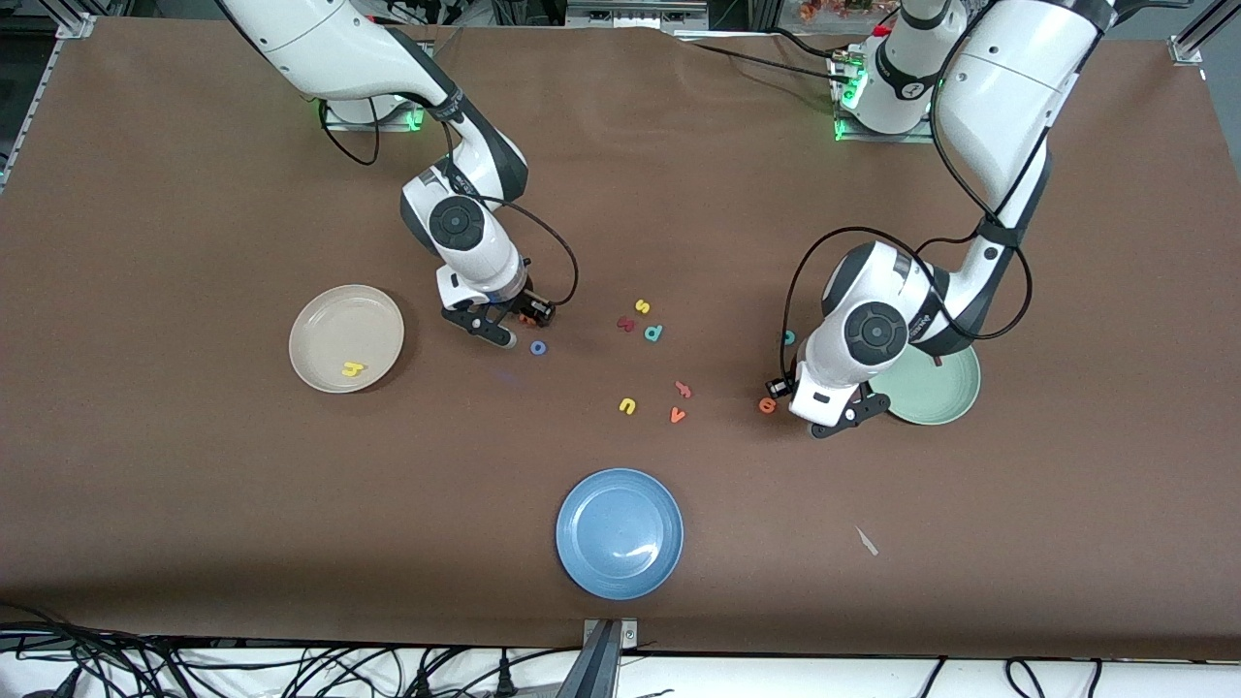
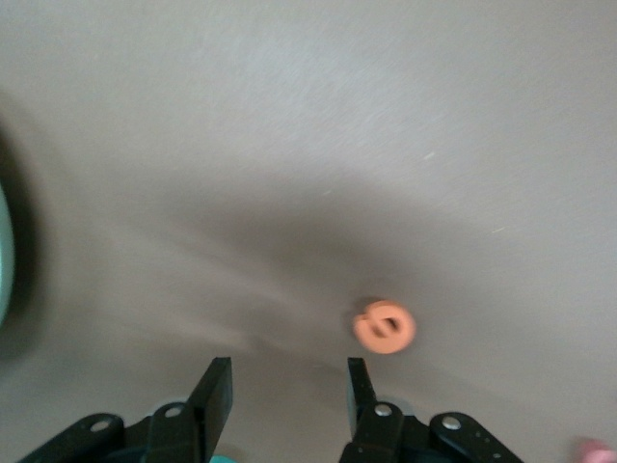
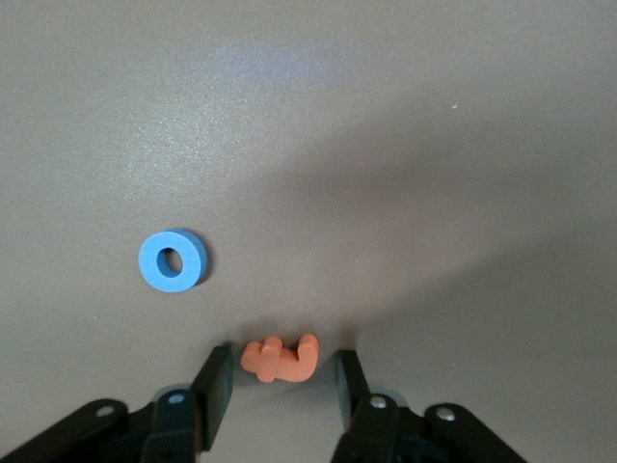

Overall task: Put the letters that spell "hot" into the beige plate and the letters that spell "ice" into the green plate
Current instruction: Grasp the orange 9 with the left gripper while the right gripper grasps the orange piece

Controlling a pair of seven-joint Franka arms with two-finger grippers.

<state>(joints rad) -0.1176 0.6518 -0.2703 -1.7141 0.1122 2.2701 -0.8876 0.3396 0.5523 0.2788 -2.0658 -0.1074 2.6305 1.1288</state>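
Observation:
My right gripper is down at the table, open, with the orange "t" between its fingers and a gap on each side. The blue "o" lies just beside it, nearer the front camera. The yellow "h" lies in the beige plate. My left gripper is open and holds nothing, low beside the green plate. The orange "e" lies just past one fingertip. The teal "c" lies close by. A dark red bar shows in the green plate.
Between the arms lie a yellow "s", a dark red letter, a teal "p", a yellow "u", an orange "v" and a reddish letter. A blue plate sits near the front edge.

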